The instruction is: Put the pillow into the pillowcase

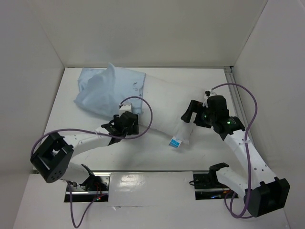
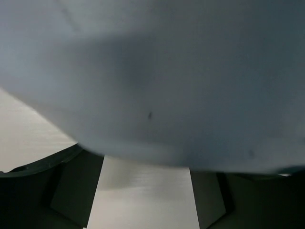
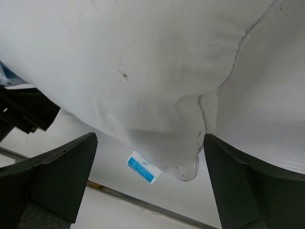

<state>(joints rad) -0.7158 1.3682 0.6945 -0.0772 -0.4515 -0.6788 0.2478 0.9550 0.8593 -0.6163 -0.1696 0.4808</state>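
The light blue pillowcase (image 1: 106,90) lies crumpled at the far left of the table. The white pillow (image 1: 164,107) runs out of its right side toward the middle, its blue-and-white tag (image 1: 176,142) at the near edge. My left gripper (image 1: 123,125) is at the pillowcase's near right corner. In the left wrist view the blue cloth (image 2: 157,81) fills the top, and the open gripper (image 2: 145,202) holds nothing. My right gripper (image 1: 192,114) is at the pillow's right end. In the right wrist view it (image 3: 150,188) is wide open, with the pillow's corner (image 3: 186,162) and tag (image 3: 143,167) hanging between the fingers (image 3: 57,176).
White walls close in the table at the back, left and right. A metal rail (image 1: 233,90) runs along the right edge. Purple cables loop over both arms. The arm bases stand at the near edge (image 1: 143,172).
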